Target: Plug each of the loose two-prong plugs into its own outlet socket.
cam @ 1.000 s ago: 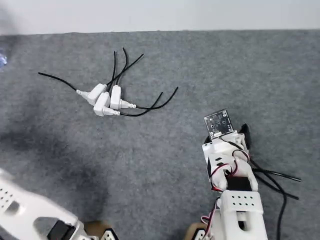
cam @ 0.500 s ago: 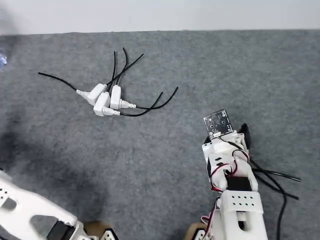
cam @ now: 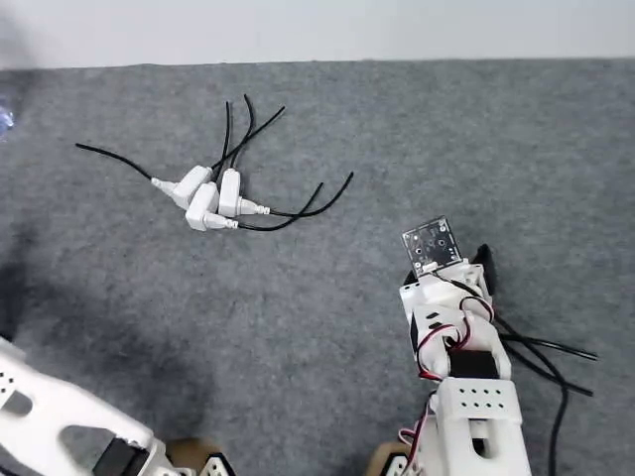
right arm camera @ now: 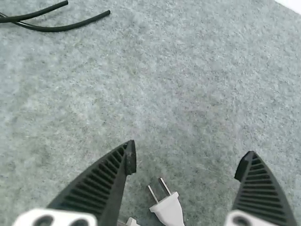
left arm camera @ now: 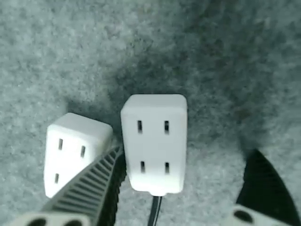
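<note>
Grey carpet (left arm camera: 235, 47) bears a white boxy socket (left arm camera: 154, 141) with two slot pairs.

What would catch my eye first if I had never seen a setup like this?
In the high view, a knot of white connectors and black cords lies on the grey mat, far from both arms. Seen from the left wrist, two white outlet blocks lie side by side under the open left fingers. Seen from the right wrist, a loose two-prong plug lies between the open right fingers.
</note>
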`<state>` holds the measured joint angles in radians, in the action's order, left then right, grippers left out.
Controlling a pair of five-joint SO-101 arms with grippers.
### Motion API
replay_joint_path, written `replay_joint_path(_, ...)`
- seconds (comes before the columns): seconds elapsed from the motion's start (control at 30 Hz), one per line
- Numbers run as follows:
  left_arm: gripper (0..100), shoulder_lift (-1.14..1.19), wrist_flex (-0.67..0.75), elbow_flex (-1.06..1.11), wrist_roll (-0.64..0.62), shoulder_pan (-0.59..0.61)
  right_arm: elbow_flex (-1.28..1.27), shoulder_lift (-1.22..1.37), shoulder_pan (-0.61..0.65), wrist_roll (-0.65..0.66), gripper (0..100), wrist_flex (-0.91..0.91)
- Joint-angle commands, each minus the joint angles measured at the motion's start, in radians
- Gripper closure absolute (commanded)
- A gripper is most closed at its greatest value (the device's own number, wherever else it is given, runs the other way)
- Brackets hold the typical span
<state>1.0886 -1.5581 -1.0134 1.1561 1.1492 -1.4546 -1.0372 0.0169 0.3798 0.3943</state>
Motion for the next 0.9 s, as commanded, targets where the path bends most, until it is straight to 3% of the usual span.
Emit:
replay_joint_path(0.0, 76, -0.003, 0.009, -0.051, 0.002, 0.000, 0.005, -0.012, 0.004, 0.011, 66.4, -0.024)
replay_joint_path(0.17, 98, -0.003, 0.009, -0.048, 0.002, -0.005, 0.005, -0.013, 0.004, 0.009, 66.4, -0.024)
replay_joint_path(0.3, 99, -0.014, -0.028, -0.058, 0.002, -0.012, 0.005, -0.013, 0.004, 0.009, 66.4, -0.024)
replay_joint_path(0.43, 99, -0.071, -0.209, -0.185, -0.002, -0.063, 0.003, -0.013, 0.031, 0.014, 66.4, -0.022)
replay_joint_path(0.53, 99, -0.144, -0.199, -0.205, -0.038, -0.121, -0.009, -0.022, 0.028, 0.015, 66.4, -0.031)
replay_joint_path(0.67, 99, -0.272, -0.201, -0.101, -0.074, -0.252, -0.009, -0.022, 0.028, 0.015, 66.4, -0.031)
replay_joint_path(0.87, 99, -0.597, -0.201, 0.229, -0.149, -0.562, -0.011, -0.022, 0.027, 0.015, 66.4, -0.033)
